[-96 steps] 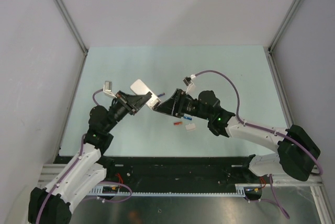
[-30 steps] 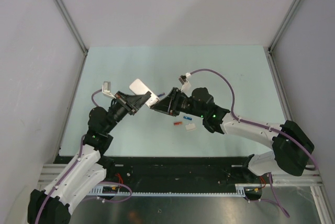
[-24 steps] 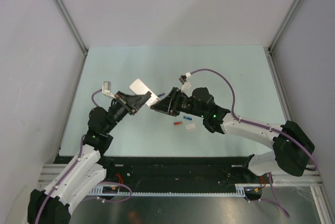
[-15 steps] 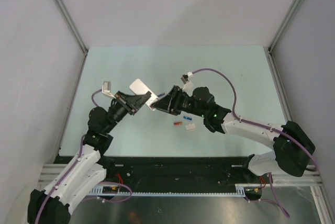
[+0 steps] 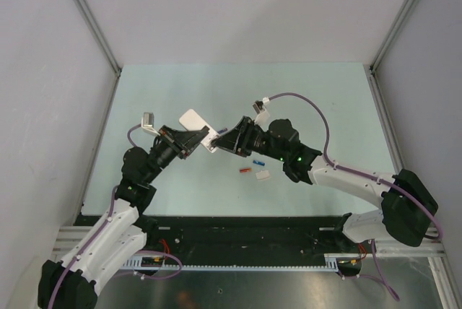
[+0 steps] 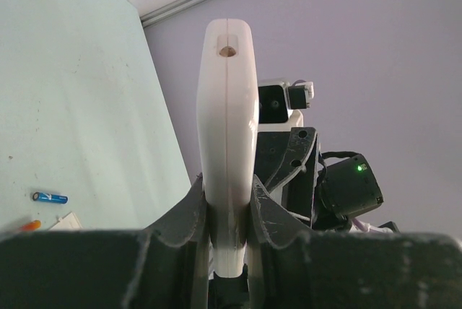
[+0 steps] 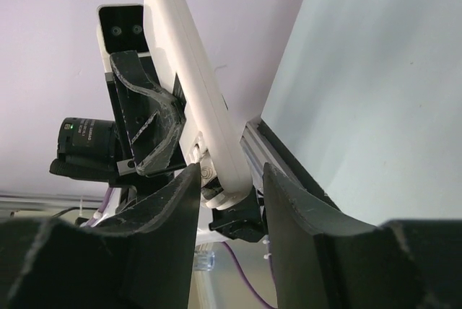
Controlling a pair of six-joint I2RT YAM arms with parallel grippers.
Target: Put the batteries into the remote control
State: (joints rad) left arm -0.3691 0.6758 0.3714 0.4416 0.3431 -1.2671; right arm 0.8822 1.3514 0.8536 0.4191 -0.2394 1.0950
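**Stage of loading.** My left gripper [image 6: 229, 201] is pressed tight on the remote [image 6: 227, 107]. It pinches the lower part and holds the remote edge-on, raised off the table [image 5: 303, 99]. My right gripper [image 7: 229, 179] has its fingers spread to either side of the remote's lower end. I cannot tell whether either finger touches it.

I judge the loading to be at an early or middle stage. Mostly the white edge and back of the remote face the cameras, the open compartment is only partly in view, and no view shows a cell seated inside. At least two cells are not yet loaded. The blue battery [image 5: 257, 161] lies on the table, toward my right arm's side of the remote and nearer my bases. The orange-red battery [image 5: 245, 170] lies just beside it, a little nearer still.

**Surroundings.** The white cover [image 5: 263, 175] lies next to the two batteries, apart from the remote, so closing it is also left to do.

**Obstacles.** The two grippers crowd the same end of the remote, with little room between them. Both batteries lie below and behind my right gripper, so I would have to leave the remote to reach them.
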